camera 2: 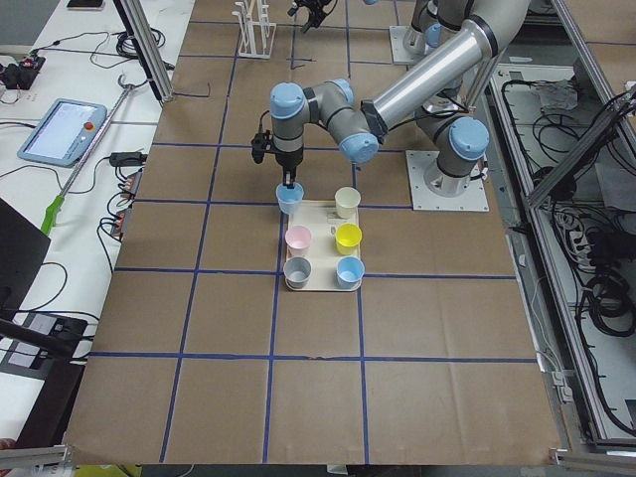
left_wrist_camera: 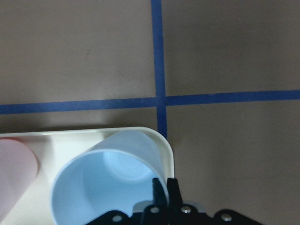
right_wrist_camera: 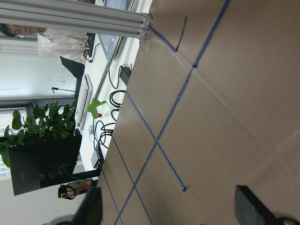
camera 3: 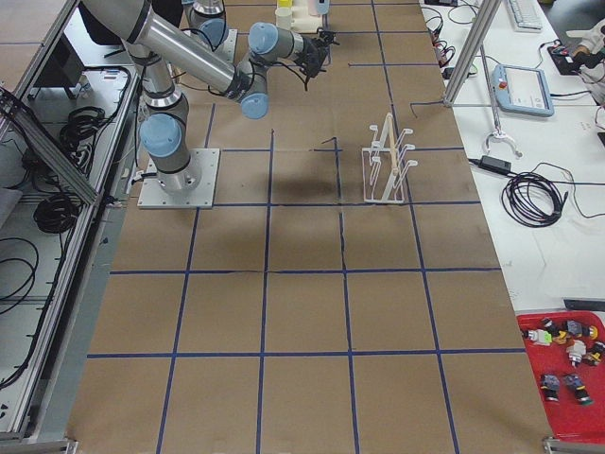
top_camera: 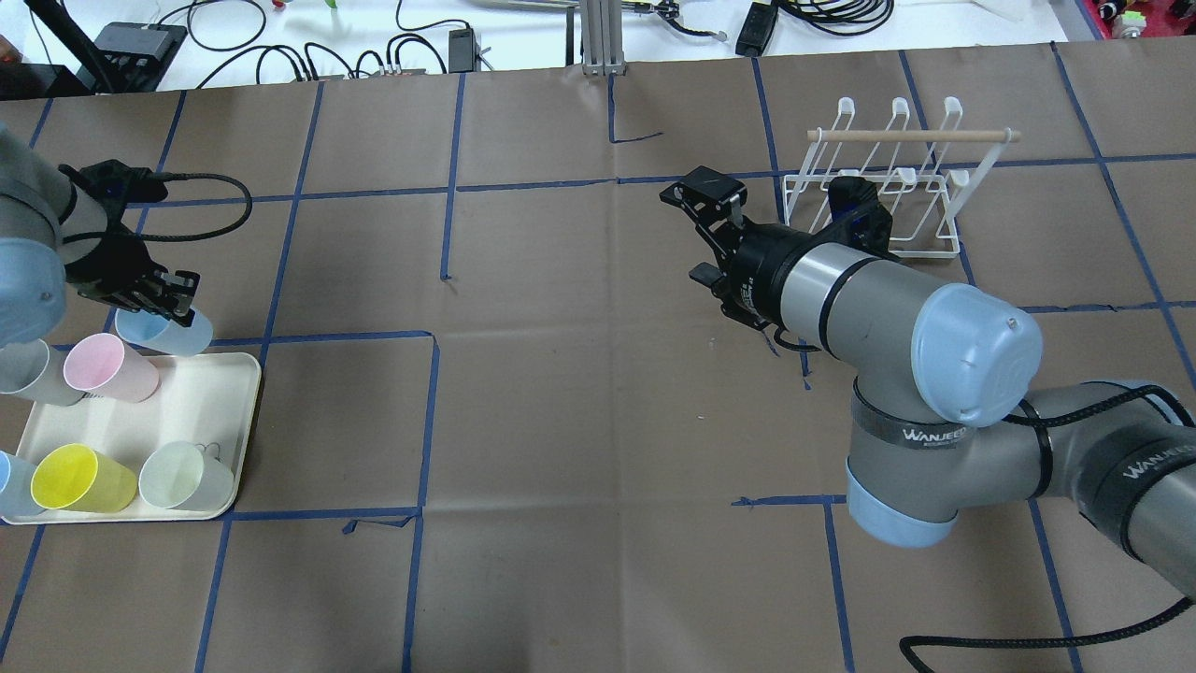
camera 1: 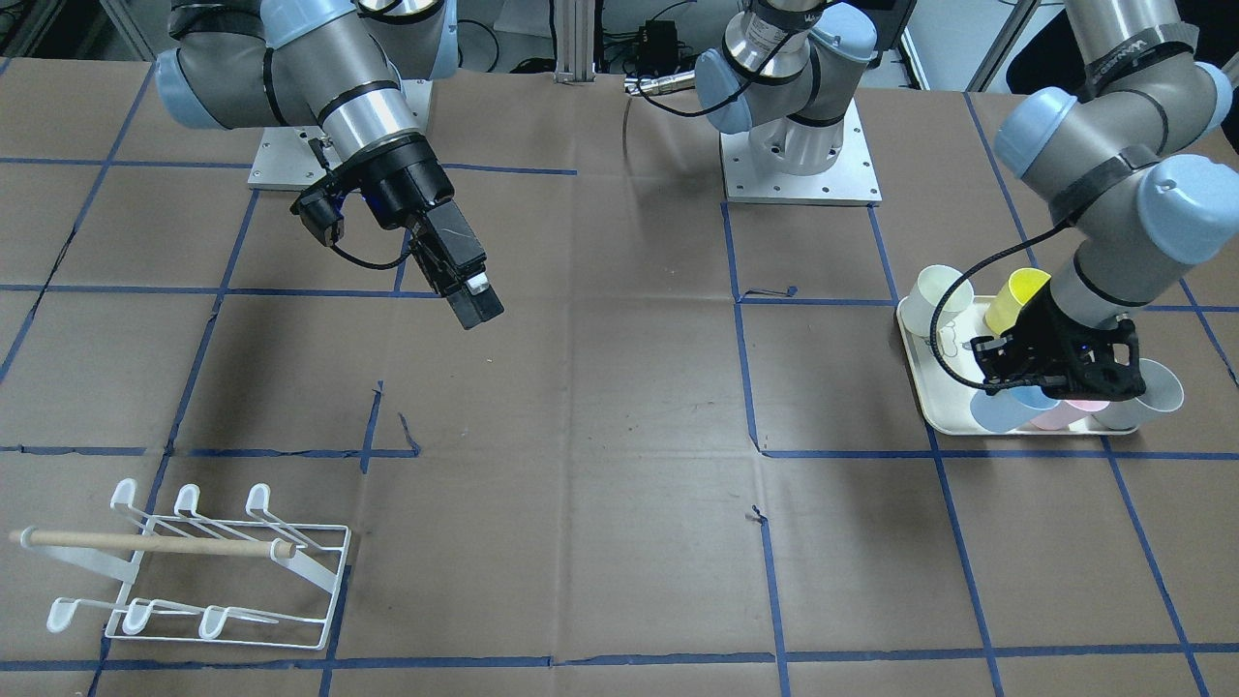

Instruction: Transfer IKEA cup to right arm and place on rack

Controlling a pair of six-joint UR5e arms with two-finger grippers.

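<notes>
The IKEA cup (top_camera: 166,332), a pale blue one, tilts at the far corner of the cream tray (top_camera: 235,439). My left gripper (left_wrist_camera: 164,191) is shut on its rim (left_wrist_camera: 108,187), one finger inside and one outside. From the front the same cup (camera 1: 1002,411) shows under the left gripper (camera 1: 1021,385). The right arm's gripper (top_camera: 690,234) hangs open and empty above mid-table, its fingers (right_wrist_camera: 248,206) wide apart. The white wire rack (top_camera: 878,192) with its wooden dowel stands empty just beyond that gripper, and it also shows in the front view, the rack (camera 1: 194,571).
On the tray lie a pink cup (top_camera: 107,366), a yellow cup (top_camera: 79,479), a pale green cup (top_camera: 187,475) and a grey cup (top_camera: 26,374). Brown paper with blue tape lines covers the table. A person (right_wrist_camera: 28,33) sits past the table's far end.
</notes>
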